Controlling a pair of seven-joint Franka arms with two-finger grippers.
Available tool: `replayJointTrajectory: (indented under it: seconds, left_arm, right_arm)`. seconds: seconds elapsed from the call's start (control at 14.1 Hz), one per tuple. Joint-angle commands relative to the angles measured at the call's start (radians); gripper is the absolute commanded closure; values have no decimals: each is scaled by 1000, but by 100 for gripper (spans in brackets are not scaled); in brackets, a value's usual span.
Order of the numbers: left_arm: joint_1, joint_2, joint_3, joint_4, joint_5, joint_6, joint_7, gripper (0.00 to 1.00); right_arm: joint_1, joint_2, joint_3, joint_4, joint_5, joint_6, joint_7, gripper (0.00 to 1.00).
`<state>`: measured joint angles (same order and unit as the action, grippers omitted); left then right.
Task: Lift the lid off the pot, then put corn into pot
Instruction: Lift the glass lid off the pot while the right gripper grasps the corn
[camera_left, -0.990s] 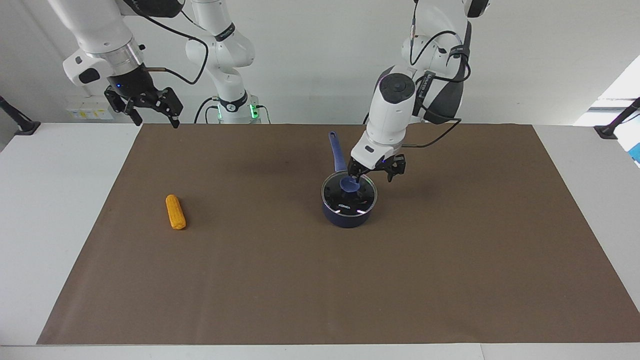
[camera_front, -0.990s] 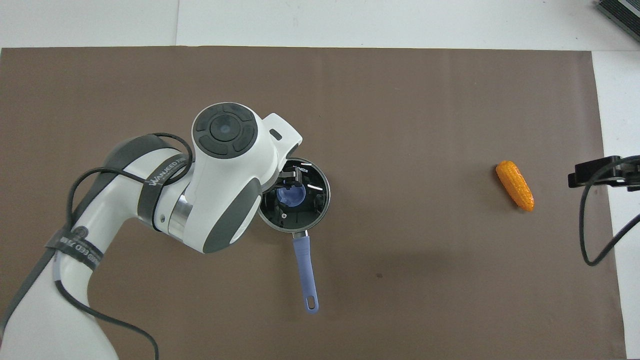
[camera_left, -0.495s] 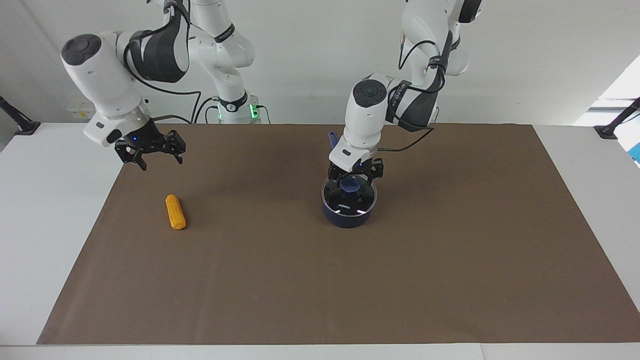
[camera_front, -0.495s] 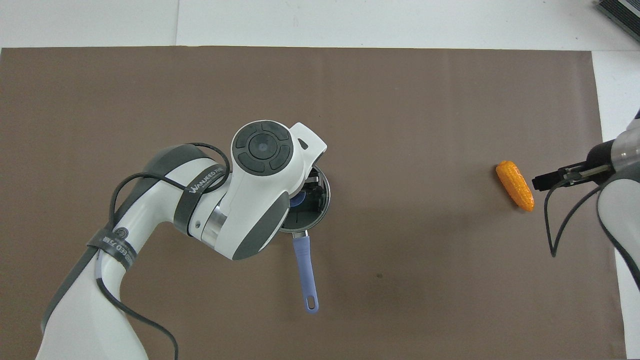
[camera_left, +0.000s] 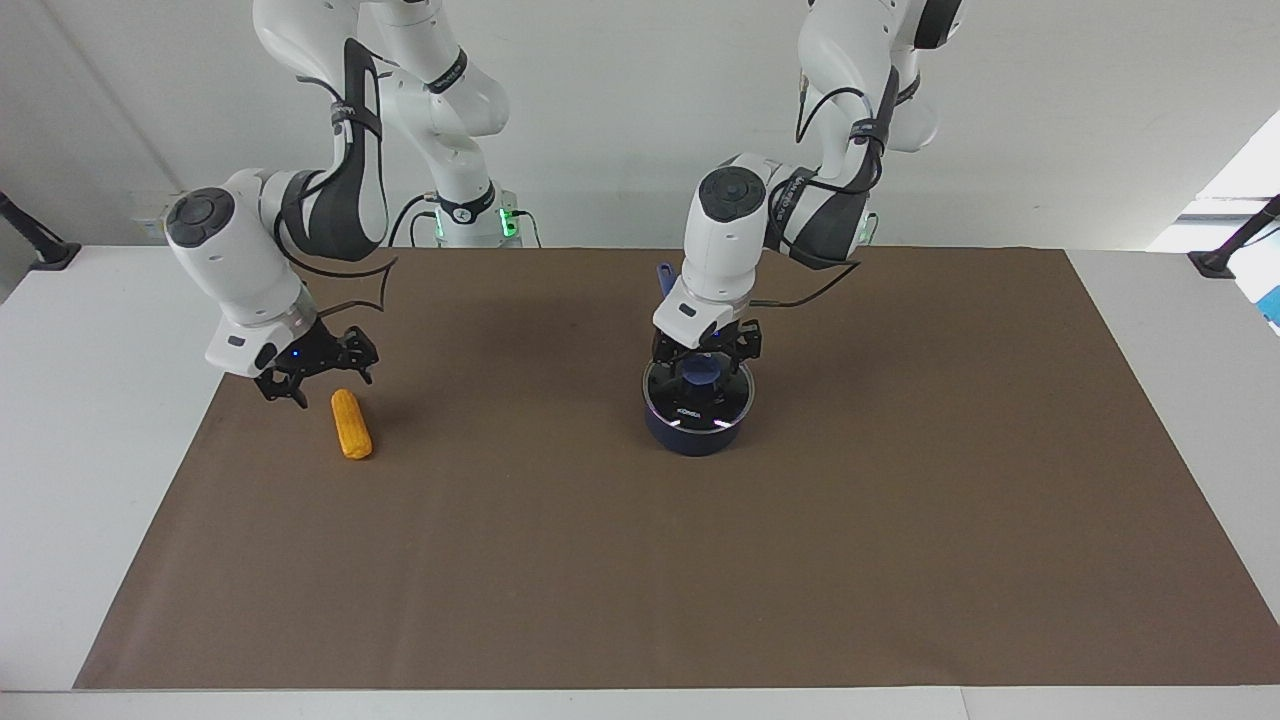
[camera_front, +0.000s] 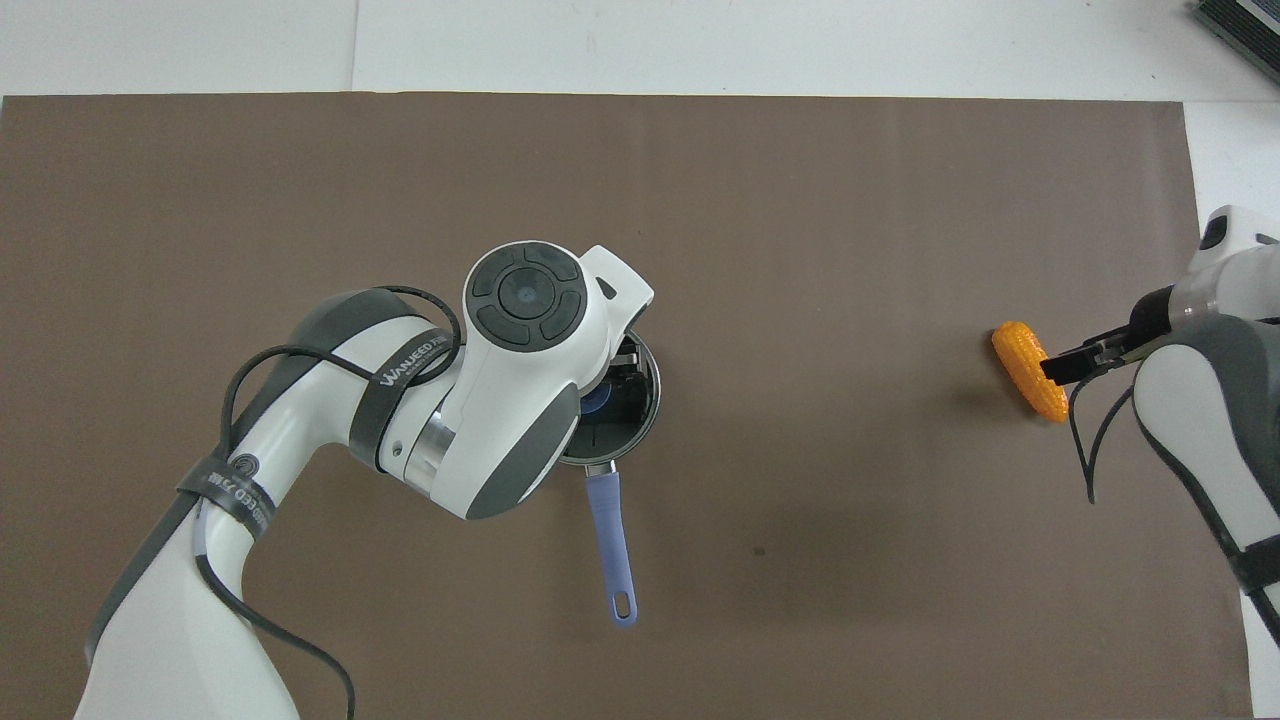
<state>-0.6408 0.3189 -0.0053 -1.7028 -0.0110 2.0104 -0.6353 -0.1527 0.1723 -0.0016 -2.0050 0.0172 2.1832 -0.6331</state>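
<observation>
The dark blue pot (camera_left: 695, 435) stands mid-mat with the glass lid (camera_left: 702, 408) on it; its blue handle (camera_front: 611, 545) points toward the robots. My left gripper (camera_left: 705, 358) is down over the lid, open, a finger on each side of the blue knob (camera_left: 702, 373); its wrist hides most of the lid (camera_front: 645, 385) in the overhead view. The orange-yellow corn (camera_left: 351, 423) (camera_front: 1027, 368) lies on the mat toward the right arm's end. My right gripper (camera_left: 315, 377) (camera_front: 1072, 362) hangs open low over the mat, right beside the corn, holding nothing.
A brown mat (camera_left: 640, 560) covers most of the white table (camera_left: 90, 420). A dark object (camera_front: 1240, 25) sits at the table's corner farthest from the robots, at the right arm's end.
The right arm swung down from high near its base to just beside the corn. The left gripper shifted over the lid's centre and sank around the knob.
</observation>
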Motion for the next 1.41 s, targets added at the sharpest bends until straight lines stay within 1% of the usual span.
replayJointTrajectory:
  seconds: [0.0,0.07,0.14,0.21,0.28,0.35,0.64,0.71,0.85,0.92,0.99,1.06,1.2,1.34]
  left_arm:
    - [-19,-9,13,-35,17,34,-43,3]
    - [-19,-9,13,-35,14,33,-73,21]
    - [-16,-9,13,-34,14,22,-93,51]
    - [-14,-9,13,-32,14,18,-93,77]
    - [-14,-9,15,-26,14,10,-95,97]
    - [-14,-9,15,-14,14,-8,-95,100]
    - [-11,-18,16,23,20,-70,-95,100]
    - [-7,-18,16,44,20,-94,-95,100]
    - [0,-18,27,83,20,-134,-95,100]
    - [13,-27,28,84,20,-136,-93,100]
    - [32,-40,28,84,20,-136,-86,100]
    - [52,-52,30,84,20,-134,-83,100]
    - [99,-73,30,83,16,-134,-41,100]
    - [165,-99,28,74,9,-151,79,100]
  right_arm:
    - [-19,53,2,-14,0,70,-74,0]
    - [-19,68,2,-14,0,73,-79,0]
    - [-19,84,2,-14,0,78,-89,0]
    - [-22,96,2,-23,0,99,-106,0]
    - [-25,99,2,-40,0,131,-126,0]
    - [-25,99,2,-47,0,138,-135,0]
    - [-38,98,2,-83,-2,165,-163,0]
    - [-34,99,2,-83,-2,170,-163,4]
    - [-28,105,2,-83,-2,191,-163,39]
    - [-36,118,3,-83,-2,205,-163,53]
    - [-34,119,3,-84,-2,217,-162,75]
    - [-28,119,3,-83,0,211,-137,100]
    - [-34,122,3,-69,0,202,-131,100]
    - [-38,98,3,-69,6,199,-99,100]
